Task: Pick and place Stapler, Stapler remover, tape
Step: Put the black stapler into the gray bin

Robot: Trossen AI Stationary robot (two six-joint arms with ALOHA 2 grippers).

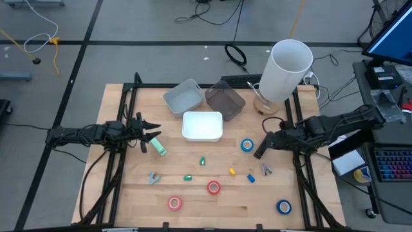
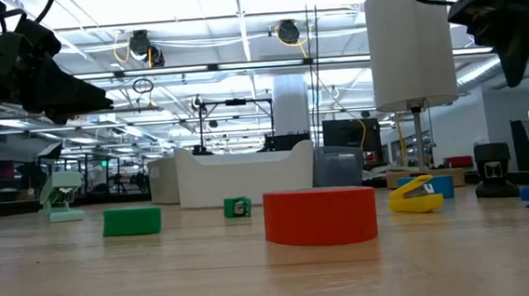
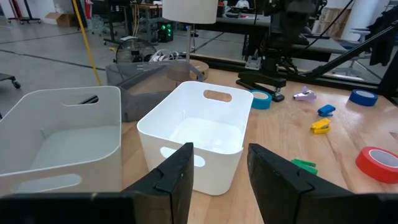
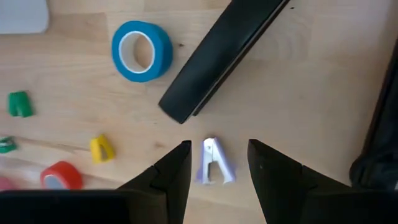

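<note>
My right end effector (image 4: 214, 167) hovers with fingers parted and empty over the pale lilac stapler remover (image 4: 214, 163), whose jaws point at 6 o'clock. The black stapler (image 4: 219, 57) lies on the tabletop (image 4: 298, 93), long axis 1 to 7 o'clock. Blue tape (image 4: 142, 51) lies flat at 10 o'clock. My left end effector (image 3: 217, 174) is also open and empty.

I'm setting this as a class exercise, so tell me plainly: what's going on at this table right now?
Two robot arms hang over a wooden table strewn with office bits; neither holds anything. The right gripper, fingers open, hovers above a small lilac staple remover, with a black stapler and a blue tape roll lying nearby. The left gripper, also open, faces the white bin at the table's middle. Red tape rolls and small coloured clips still lie loose on the table.
</note>
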